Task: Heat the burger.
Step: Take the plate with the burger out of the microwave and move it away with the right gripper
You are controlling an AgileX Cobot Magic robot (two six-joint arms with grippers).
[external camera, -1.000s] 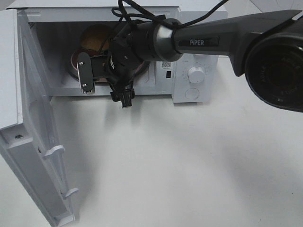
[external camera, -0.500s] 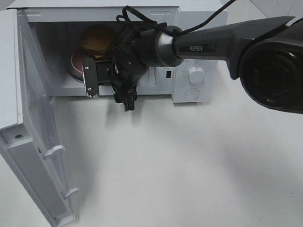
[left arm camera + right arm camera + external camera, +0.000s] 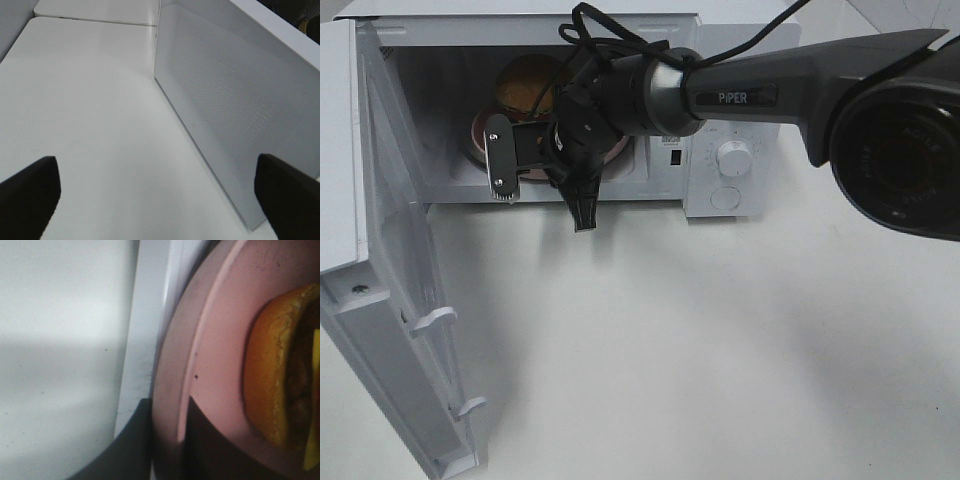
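In the exterior high view, the burger (image 3: 525,82) is seen upper left, inside the microwave (image 3: 725,170), on the pink plate (image 3: 478,135). In the left wrist view, the left gripper (image 3: 155,192) is spread wide, empty. In the right wrist view, the right gripper (image 3: 167,435) is clamped on the plate's rim; the soft, light burger is best carried by that plate.

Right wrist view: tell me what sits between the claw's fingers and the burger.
Only bare pink plate. The right claw has its fingers on either side of the plate's rim, and the burger lies further in on the plate, with nothing between.
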